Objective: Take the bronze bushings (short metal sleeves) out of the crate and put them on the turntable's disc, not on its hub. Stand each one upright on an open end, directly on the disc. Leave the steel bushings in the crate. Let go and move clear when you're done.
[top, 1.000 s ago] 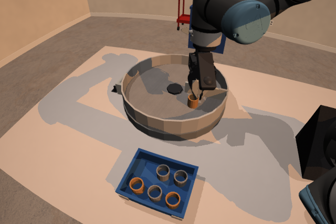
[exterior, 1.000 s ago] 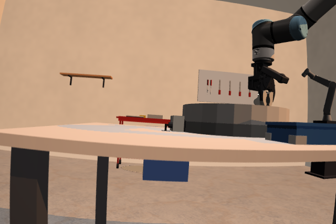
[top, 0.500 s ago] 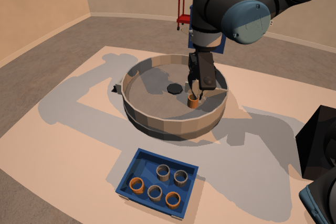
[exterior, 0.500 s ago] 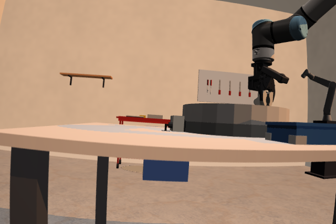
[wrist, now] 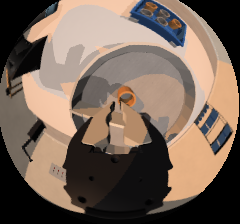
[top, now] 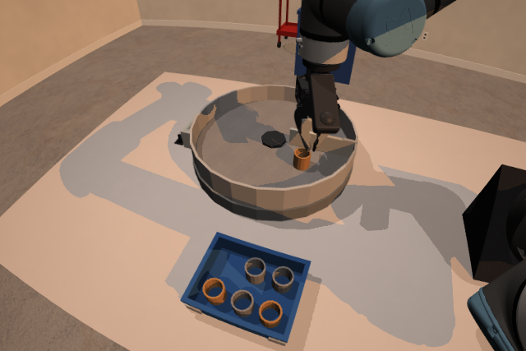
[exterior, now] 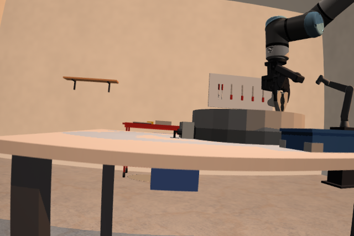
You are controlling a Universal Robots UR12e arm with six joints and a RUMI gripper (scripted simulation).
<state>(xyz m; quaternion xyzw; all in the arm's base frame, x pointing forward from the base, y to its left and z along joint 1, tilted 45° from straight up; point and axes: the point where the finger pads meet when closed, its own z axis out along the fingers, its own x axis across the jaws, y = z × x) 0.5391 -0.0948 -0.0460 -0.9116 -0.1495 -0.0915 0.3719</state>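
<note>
One bronze bushing [top: 302, 159] stands upright on an open end on the turntable's disc [top: 255, 151], to the right of the black hub [top: 273, 139]. It also shows in the wrist view [wrist: 127, 95]. My gripper [top: 307, 145] points straight down with its fingertips at the bushing's far rim. The fingers are nearly together and do not clamp it. In the blue crate [top: 246, 285] two bronze bushings [top: 214, 290] [top: 270, 313] and three steel bushings [top: 255, 270] [top: 283, 278] [top: 242, 302] stand upright. From the exterior view the gripper [exterior: 279, 104] dips behind the turntable's wall.
The turntable has a raised tan rim [top: 271, 198] and a low divider rail [top: 327, 138] beside the gripper. A small grey box [top: 185, 135] sits at its left edge. A black block [top: 496, 219] stands at the right. A red cart [top: 288, 11] is on the floor behind.
</note>
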